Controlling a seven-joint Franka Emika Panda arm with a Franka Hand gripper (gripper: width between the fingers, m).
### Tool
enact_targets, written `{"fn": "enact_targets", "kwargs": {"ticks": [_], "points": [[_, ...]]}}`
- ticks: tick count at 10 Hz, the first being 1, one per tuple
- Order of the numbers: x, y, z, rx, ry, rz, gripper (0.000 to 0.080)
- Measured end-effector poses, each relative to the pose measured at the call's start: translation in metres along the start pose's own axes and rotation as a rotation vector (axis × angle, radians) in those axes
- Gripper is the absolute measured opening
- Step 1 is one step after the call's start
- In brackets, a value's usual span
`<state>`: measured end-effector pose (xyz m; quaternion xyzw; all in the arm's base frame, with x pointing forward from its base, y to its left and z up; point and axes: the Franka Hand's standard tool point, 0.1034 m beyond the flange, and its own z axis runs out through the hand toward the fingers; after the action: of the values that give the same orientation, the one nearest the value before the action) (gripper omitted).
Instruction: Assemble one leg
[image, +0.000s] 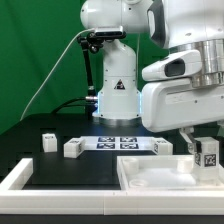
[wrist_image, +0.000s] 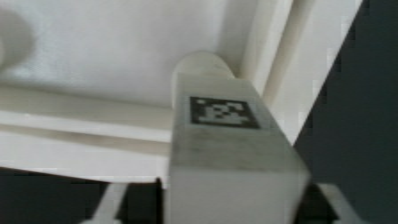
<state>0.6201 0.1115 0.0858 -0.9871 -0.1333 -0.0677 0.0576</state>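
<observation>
My gripper (image: 205, 160) is shut on a leg (image: 209, 154), a chunky white block with a black-and-white tag facing the camera. It holds the leg upright at a corner of the large flat white square tray-like piece (image: 150, 178). In the wrist view the leg (wrist_image: 228, 130) runs out from between my two fingers (wrist_image: 111, 205), with its tag showing. Its far end lies inside the rim of the tray-like piece (wrist_image: 107, 105). Whether the leg touches that piece I cannot tell.
Three more legs stand on the black table: two at the exterior view's left (image: 47, 142) (image: 72, 148) and one (image: 159, 146) by the right end of the marker board (image: 118, 142). A white rail (image: 22, 178) borders the table's front left. The robot base (image: 115, 95) stands behind.
</observation>
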Motion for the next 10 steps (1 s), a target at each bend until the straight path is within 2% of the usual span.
{"fn": "enact_targets", "kwargs": {"ticks": [4,10], "points": [[0.0004,-0.0047,0.0010,0.003,0.001,0.084,0.0291],[0.0002,0.0036,0.0017,-0.038,0.024,0.824,0.0292]]}}
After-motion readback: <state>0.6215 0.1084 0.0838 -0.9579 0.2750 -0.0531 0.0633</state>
